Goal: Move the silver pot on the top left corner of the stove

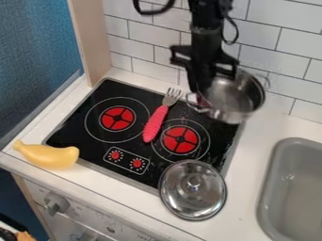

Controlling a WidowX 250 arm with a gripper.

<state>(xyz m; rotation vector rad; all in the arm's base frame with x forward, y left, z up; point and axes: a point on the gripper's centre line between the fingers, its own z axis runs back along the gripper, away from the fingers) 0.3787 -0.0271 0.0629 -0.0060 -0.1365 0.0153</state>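
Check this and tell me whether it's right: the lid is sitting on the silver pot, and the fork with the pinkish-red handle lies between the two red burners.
Not quite: the lid is off the silver pot, lying at the near right corner of the stove, as the camera view shows. The fork does lie between the two red burners.

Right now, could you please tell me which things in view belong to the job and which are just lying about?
For the job:
- silver pot
- stove, whose top left corner is the goal

Just lying about:
- pink-handled fork
- glass-like or metal lid
- yellow curved toy
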